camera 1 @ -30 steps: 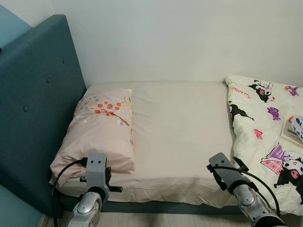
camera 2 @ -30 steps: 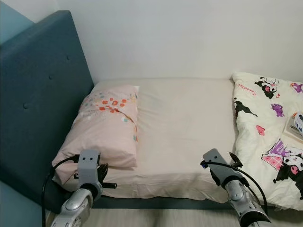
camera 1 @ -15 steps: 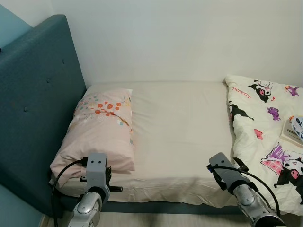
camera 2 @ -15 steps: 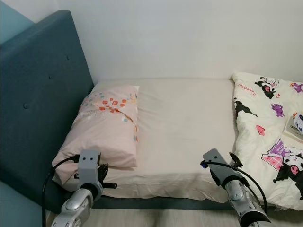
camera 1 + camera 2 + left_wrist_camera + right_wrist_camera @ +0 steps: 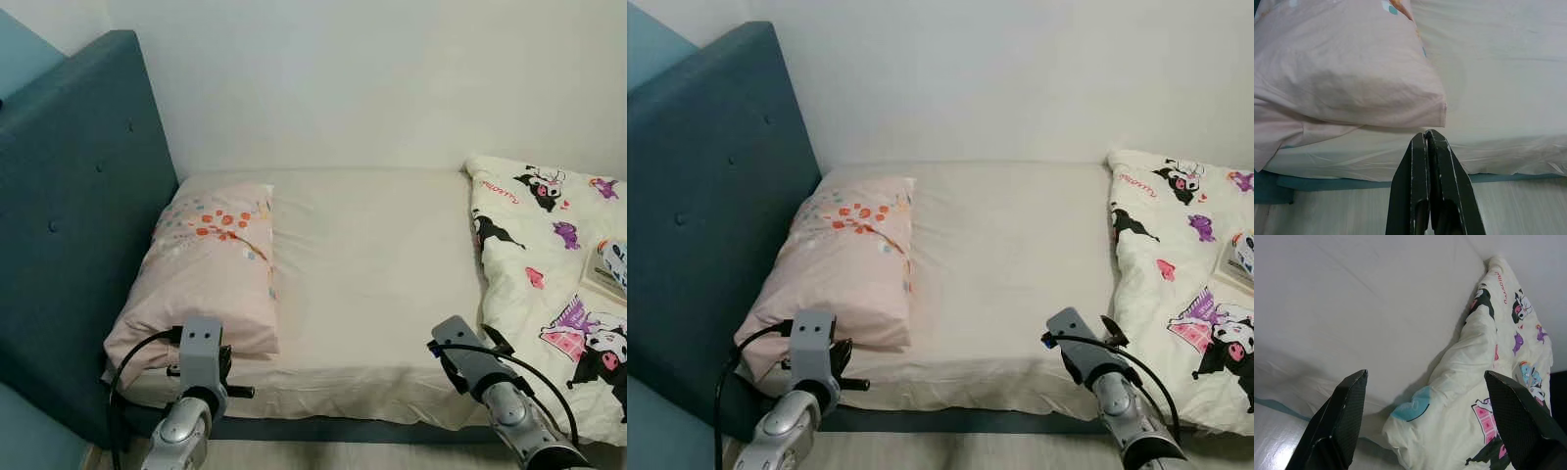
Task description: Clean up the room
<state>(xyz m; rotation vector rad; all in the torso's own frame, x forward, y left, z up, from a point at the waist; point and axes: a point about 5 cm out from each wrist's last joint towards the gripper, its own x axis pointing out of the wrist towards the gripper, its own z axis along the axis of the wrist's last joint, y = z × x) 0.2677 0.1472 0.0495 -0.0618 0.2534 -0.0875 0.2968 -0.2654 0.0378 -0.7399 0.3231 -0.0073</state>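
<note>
A bed with a cream sheet (image 5: 372, 264) stands before me against a white wall. A pink pillow (image 5: 206, 269) with an orange flower print lies at its left, by the teal headboard (image 5: 69, 215). A cream quilt (image 5: 554, 264) with cartoon prints is bunched at the right. My left gripper (image 5: 1426, 137) is shut and empty, held just off the bed's near edge below the pillow's corner (image 5: 1437, 105). My right gripper (image 5: 1425, 377) hangs open over the near edge of the quilt (image 5: 1484, 396), its fingers (image 5: 1339, 418) wide apart.
A small book or box (image 5: 612, 274) lies on the quilt at the far right. Pale wood floor (image 5: 1518, 205) runs along the bed's near side. The teal bed frame (image 5: 950, 419) shows under the sheet's edge.
</note>
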